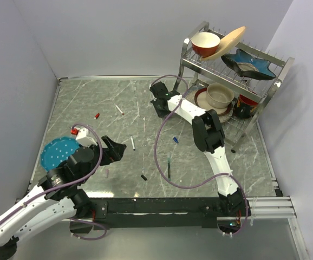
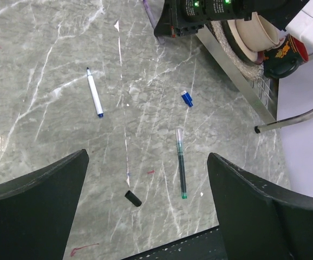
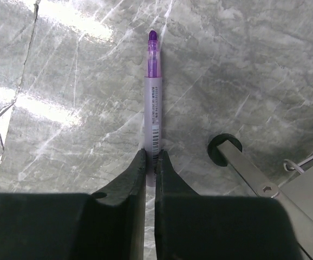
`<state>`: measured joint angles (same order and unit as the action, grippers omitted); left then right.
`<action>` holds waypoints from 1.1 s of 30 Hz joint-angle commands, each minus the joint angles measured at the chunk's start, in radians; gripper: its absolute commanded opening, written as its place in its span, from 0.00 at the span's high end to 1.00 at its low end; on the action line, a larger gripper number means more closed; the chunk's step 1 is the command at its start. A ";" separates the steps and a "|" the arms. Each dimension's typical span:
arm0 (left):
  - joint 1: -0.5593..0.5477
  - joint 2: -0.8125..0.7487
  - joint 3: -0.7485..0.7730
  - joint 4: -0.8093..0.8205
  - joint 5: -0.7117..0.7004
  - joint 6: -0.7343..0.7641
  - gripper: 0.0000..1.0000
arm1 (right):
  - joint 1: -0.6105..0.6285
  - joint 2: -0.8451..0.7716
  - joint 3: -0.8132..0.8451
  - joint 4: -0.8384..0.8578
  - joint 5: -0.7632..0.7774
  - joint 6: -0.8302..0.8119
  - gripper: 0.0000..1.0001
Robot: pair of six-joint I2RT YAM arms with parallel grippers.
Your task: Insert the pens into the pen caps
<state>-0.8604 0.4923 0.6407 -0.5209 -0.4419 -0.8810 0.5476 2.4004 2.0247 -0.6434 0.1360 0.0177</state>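
Grey marble table (image 1: 145,103) is closed off by walls on the left and far edges and by the black base rail along the bottom of the top view; most open room is seen in the centre and upper left. The upper right corner is taken up by a metal dish rack (image 1: 186,57) loaded with bowls and plates, its foot seen at the lower right of the right wrist view. A blue plate (image 1: 56,154) is set at the left edge. The right arm is stretched from the lower right base up and leftward to the upper centre, a purple cable (image 1: 162,135) looped beside it. The right gripper (image 3: 150,157) is held just beside the rack, fingers pressed together on the end of the purple-tipped pen (image 3: 152,97), tip pointing away; whether that pen is lifted cannot be told. The left arm is bent in from the lower left. The left gripper (image 2: 147,157) is aimed toward the centre above the table, fingers spread wide, nothing between them. The teal pen (image 2: 181,162) is seen lying lower centre, the blue-tipped pen (image 2: 94,93) centre, the red-tipped pen (image 1: 119,110) upper left of centre, all well apart. The blue cap (image 2: 187,98) is seen near the teal pen's upper end, the black cap (image 2: 133,198) to its left near the bottom, the red cap (image 1: 97,115) left of the red-tipped pen.
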 commanded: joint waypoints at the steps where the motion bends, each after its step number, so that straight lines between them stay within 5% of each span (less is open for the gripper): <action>1: 0.000 0.006 0.011 0.006 -0.012 -0.062 0.05 | 0.031 -0.033 -0.052 -0.035 -0.015 0.033 0.96; 13: 0.003 0.097 -0.035 0.059 0.043 -0.115 0.04 | 0.153 -0.431 -0.599 0.289 -0.079 0.228 1.00; 33: 0.029 0.374 0.051 0.297 0.157 -0.119 0.10 | 0.325 -1.092 -1.172 0.679 -0.210 0.476 1.00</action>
<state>-0.8387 0.8474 0.6231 -0.3386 -0.3252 -1.0153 0.8371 1.4071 0.9009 -0.0929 -0.0494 0.4271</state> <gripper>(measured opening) 0.906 0.093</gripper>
